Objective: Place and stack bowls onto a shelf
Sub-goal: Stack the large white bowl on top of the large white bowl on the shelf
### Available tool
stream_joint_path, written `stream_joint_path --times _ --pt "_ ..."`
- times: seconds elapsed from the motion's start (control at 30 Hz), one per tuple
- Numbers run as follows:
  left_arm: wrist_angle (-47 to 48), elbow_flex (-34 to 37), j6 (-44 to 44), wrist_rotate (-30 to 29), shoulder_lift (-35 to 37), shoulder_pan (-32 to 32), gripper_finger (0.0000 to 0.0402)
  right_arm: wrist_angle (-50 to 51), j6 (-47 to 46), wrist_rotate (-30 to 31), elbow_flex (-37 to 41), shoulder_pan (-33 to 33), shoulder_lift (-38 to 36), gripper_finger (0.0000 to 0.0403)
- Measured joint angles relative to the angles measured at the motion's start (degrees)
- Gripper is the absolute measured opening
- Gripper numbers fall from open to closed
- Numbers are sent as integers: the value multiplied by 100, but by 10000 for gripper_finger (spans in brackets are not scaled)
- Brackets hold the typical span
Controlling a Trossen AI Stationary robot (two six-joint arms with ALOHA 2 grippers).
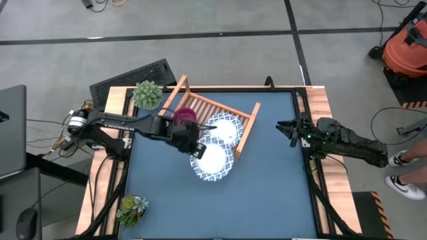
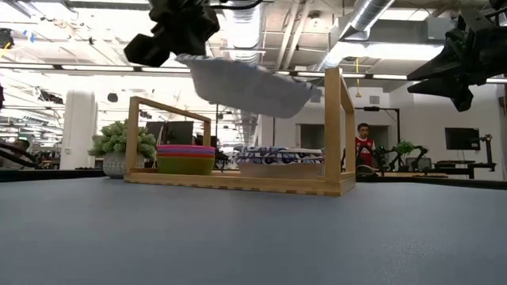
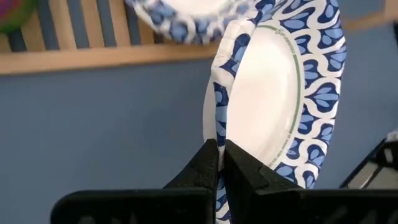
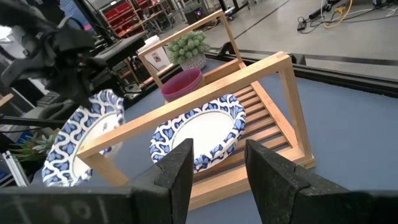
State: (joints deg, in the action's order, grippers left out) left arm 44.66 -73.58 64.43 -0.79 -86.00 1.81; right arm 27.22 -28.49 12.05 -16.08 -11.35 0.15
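Note:
My left gripper [image 1: 193,148] is shut on a white bowl with a blue patterned rim [image 1: 213,161]. It holds the bowl in the air just in front of the wooden slatted shelf [image 1: 244,131]. A second white and blue bowl [image 1: 224,128] sits on the shelf's slats. Beside it is a stack of small bowls with magenta on top [image 1: 185,115]; in the low view the stack [image 2: 186,159] shows red and green below. My right gripper [image 1: 287,131] hovers open at the table's right side, touching nothing. My left gripper [image 3: 219,146] pinches the bowl's patterned rim [image 3: 216,124] on the side facing the arm, one finger inside the bowl and one outside. It reaches down from the table's left. The bowl [image 2: 247,84] is lifted clear of the table and tilted slightly.
A potted plant [image 1: 147,95] stands at the shelf's far left end, and another [image 1: 131,208] is at the table's near left corner. The shelf's raised end rail [image 2: 333,127] stands close to the held bowl. Bare blue table [image 1: 267,193] lies near and right.

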Motion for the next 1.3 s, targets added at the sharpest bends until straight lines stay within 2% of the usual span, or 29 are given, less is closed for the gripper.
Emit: stream_joint_path --times 0.3,0.63,0.87,1.03,1.3 --pt "-102 -147 -287 -281 -3 -695 0 0 0 1 0 0 1 171" --pt "-887 -147 -773 -562 -33 -1456 0 -2 0 35 0 0 1 171" --pt "-1124 -142 -958 -589 -371 -1633 0 -2 -5 70 0 -2 -1 171" --pt "-1439 -143 -1040 -274 -797 -1770 0 1 -5 96 6 -4 1 171" --pt "-1484 -144 -1084 -204 -890 -1896 0 -2 -3 153 7 -7 1 171"
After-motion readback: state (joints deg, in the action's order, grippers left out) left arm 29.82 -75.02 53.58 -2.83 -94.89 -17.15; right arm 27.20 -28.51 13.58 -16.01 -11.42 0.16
